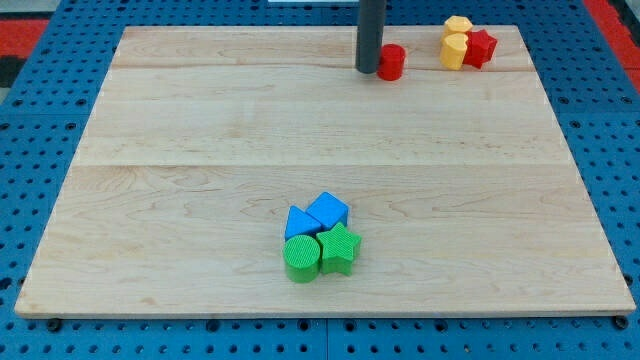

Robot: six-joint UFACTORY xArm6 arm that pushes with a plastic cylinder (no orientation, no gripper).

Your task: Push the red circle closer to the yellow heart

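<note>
The red circle point(391, 62) sits near the view's top, right of centre, on the wooden board point(200, 130). My tip point(367, 70) is just left of the red circle, touching or nearly touching its left side. To the right of the red circle, a gap away, stands a cluster at the top right: a yellow hexagon-like block point(458, 25), the yellow heart point(455, 50) below it, and a red star point(481, 47) against their right side.
Near the view's bottom centre sits a tight group: a blue cube point(328, 211), a blue block point(299, 223), a green circle point(301, 259) and a green star point(339, 248). The board lies on a blue pegboard point(40, 150).
</note>
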